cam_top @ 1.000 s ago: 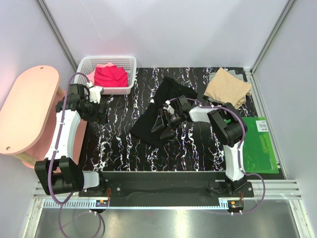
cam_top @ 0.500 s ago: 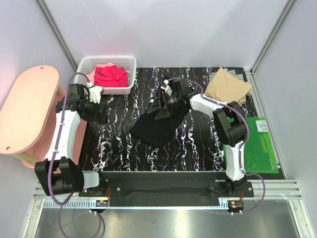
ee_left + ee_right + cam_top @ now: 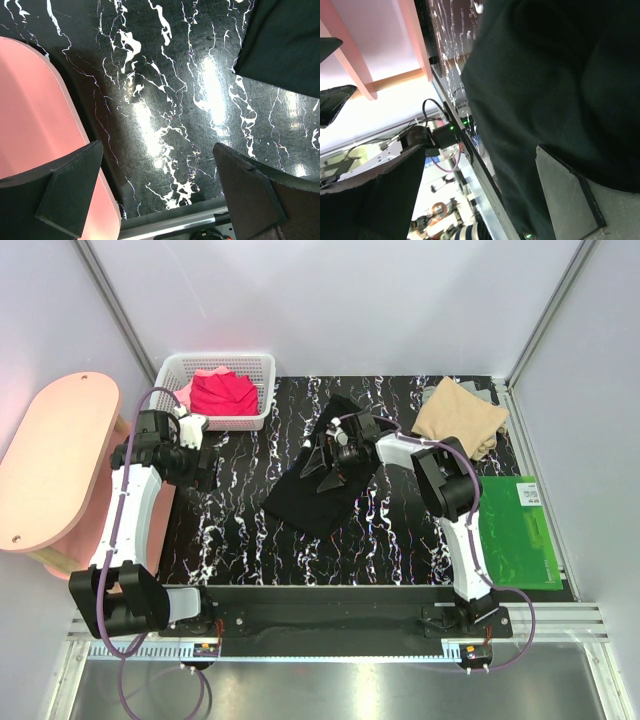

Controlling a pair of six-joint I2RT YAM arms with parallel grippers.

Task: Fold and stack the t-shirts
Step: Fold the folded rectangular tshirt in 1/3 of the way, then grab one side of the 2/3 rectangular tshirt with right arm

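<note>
Starting at your left, the pink stool (image 3: 55, 470) stands beside the counter (image 3: 240, 530). Your left fingers (image 3: 70, 195) hang spread wide above the counter with nothing between them, near the white basket (image 3: 225, 421) that holds the red t-shirt (image 3: 222, 392) and the pink t-shirt (image 3: 186, 392). The black t-shirt (image 3: 315, 495) lies rumpled mid-counter. Your right fingers (image 3: 570, 200) are spread wide over its far half, gripping nothing. The tan t-shirt (image 3: 460, 415) sits at the far right corner, and the green board (image 3: 515, 530) lies nearer you.
</note>
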